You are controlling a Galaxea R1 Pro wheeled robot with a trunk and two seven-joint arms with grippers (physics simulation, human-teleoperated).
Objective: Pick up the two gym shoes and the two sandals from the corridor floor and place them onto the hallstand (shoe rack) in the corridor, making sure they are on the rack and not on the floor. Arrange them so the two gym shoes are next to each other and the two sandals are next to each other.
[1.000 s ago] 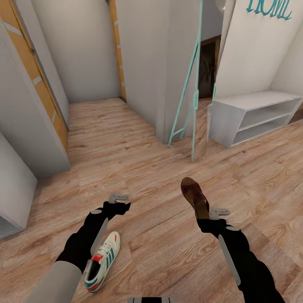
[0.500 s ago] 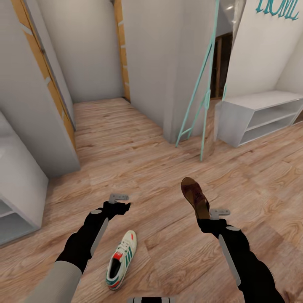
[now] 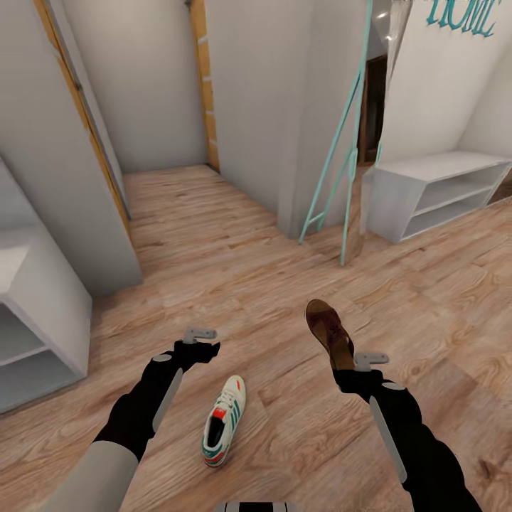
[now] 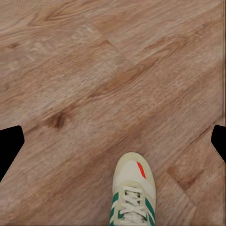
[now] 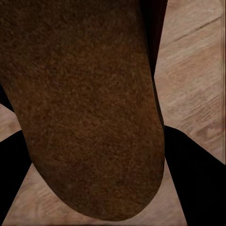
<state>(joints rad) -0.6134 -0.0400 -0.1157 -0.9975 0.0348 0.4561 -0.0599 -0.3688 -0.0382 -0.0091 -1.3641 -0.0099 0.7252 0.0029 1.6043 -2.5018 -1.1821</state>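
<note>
Jaws on my right gripper point(image 3: 340, 355) pinch a brown sandal point(image 3: 329, 332), held off the floor point(image 3: 213, 270) with its sole toward the wrist camera. My left gripper point(image 3: 203, 348) hangs with jaws spread, holding nothing, above the planks. One sneaker point(image 3: 223, 421) lies on the floor between my arms. Far right, against the wall, stands the rack point(image 3: 427, 188).

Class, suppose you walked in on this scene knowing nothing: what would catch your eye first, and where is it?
First, the brown sandal held off the wood floor in the right gripper, its jaws shut on it. Next, one gym shoe lying on the floor between the arms, near the open left gripper. The pale shoe rack stands far right.
</note>
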